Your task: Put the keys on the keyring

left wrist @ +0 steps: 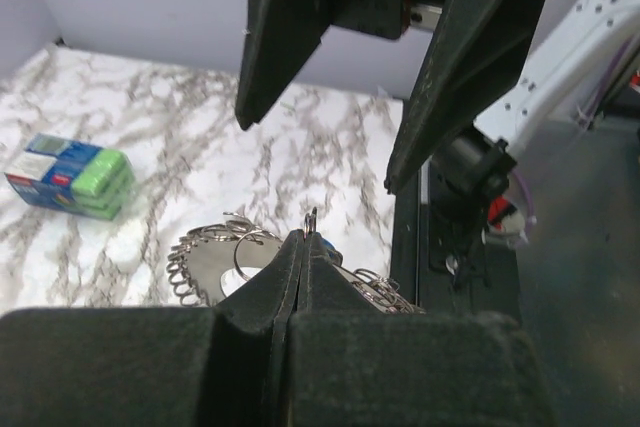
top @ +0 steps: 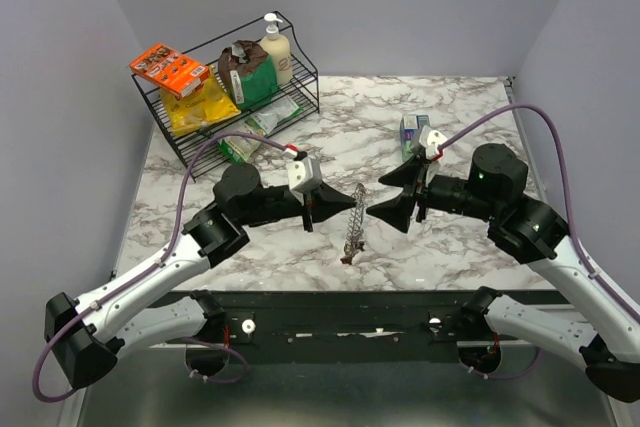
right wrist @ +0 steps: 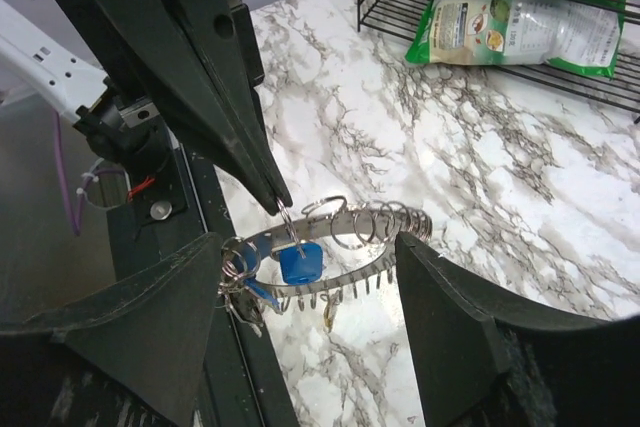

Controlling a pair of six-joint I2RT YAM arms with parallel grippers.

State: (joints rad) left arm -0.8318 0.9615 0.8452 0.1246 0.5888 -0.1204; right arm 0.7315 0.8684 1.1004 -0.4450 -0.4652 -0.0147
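I see L gripper (left wrist: 303,239) clenched on keyring (right wrist: 385,225), blue key (right wrist: 300,263) dangling off it; R gripper (right wrist: 308,247) released, jaws wide either side

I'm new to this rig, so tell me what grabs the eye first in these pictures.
The two arms meet tip to tip over the middle of the marble table. The left gripper is shut on a small loop of the jagged keyring, which dangles from it, while the right gripper gapes open opposite. A blue key head hangs at the keyring, and a wire rack of bright packets stands back left.
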